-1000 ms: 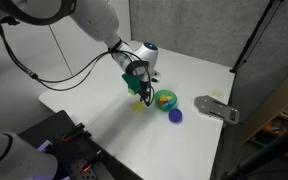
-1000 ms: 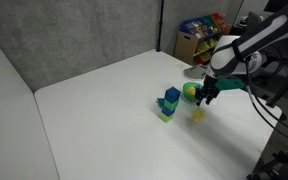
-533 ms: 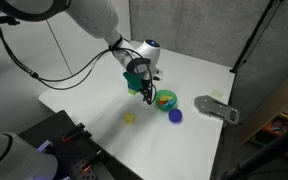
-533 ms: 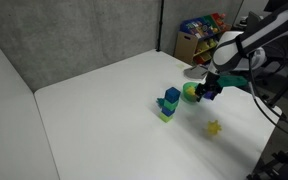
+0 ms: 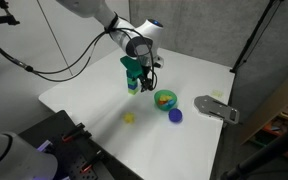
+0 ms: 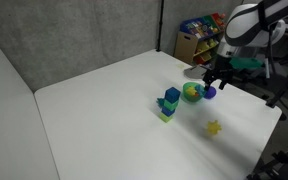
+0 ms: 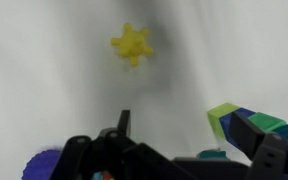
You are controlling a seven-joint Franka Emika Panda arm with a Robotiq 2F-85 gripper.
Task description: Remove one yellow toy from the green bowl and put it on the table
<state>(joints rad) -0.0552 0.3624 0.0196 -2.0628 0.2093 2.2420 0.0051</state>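
Observation:
A small yellow toy (image 5: 128, 118) (image 6: 215, 127) lies on the white table (image 5: 94, 95) (image 6: 104, 110), apart from everything else. In the wrist view the yellow toy (image 7: 132, 43) shows as a spiky lump on the table below. The green bowl (image 5: 165, 99) (image 6: 191, 92) stands close by, with a bit of yellow showing inside. My gripper (image 5: 147, 72) (image 6: 219, 78) (image 7: 199, 140) hangs in the air above the bowl area. It is open, with nothing between its fingers (image 7: 124, 122).
A blue-and-green block stack (image 5: 132, 78) (image 6: 169, 103) (image 7: 249, 125) stands beside the bowl. A dark blue ball (image 5: 175, 115) (image 6: 209, 93) rests against the bowl. A grey flat device with a handle (image 5: 216, 108) lies further along. The table edge runs well away from the toy.
The gripper opened and let the yellow toy go; the toy dropped to the table and lies still. The gripper has since risen and drawn back from it.

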